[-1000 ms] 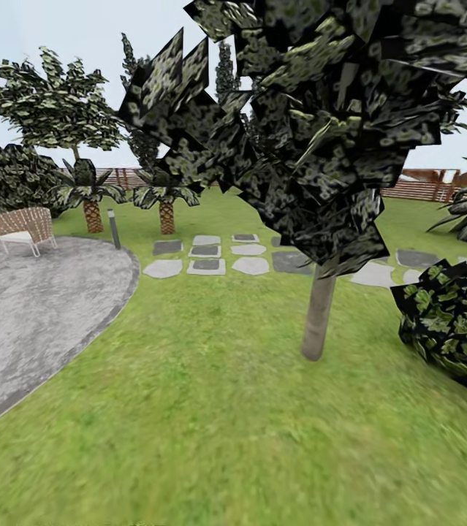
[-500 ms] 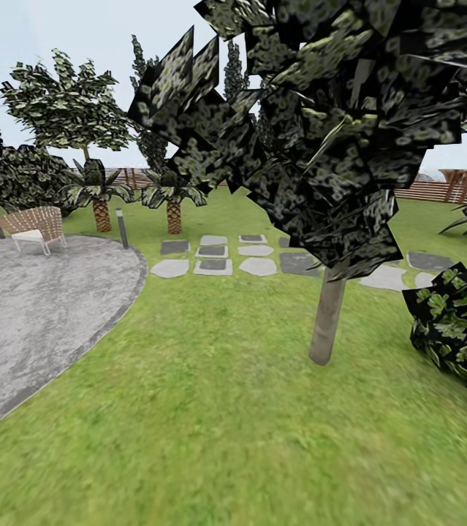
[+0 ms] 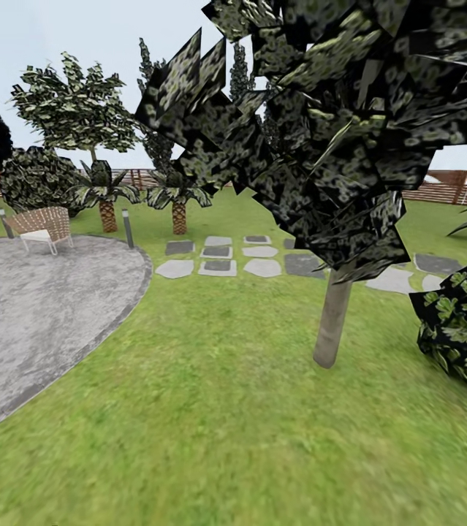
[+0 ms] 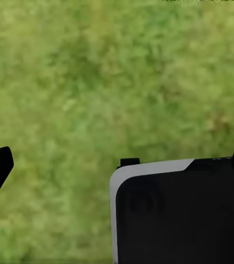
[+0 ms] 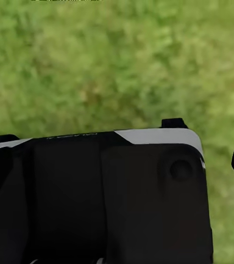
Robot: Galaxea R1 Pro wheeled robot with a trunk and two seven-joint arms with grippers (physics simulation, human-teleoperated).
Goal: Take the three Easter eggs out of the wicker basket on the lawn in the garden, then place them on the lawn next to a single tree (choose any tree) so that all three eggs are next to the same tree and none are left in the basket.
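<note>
The robot looks across the lawn at a tree with a bare grey-brown trunk standing in the grass, short of the paving stones; a grey gravel patch takes the lawn's left edge and a dark bush its right. Neither basket nor eggs appear, so this reads as travel, probably a search. Both wrist cameras face down on grass over dark robot bodywork, arms likely tucked for driving. Whether either arm's jaws are wide or narrow, I cannot tell.

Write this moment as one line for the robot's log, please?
phase: travelling | ahead: tree on lawn | beyond: paving stones | eggs, basket: not sighted | left tool: open over grass
</note>
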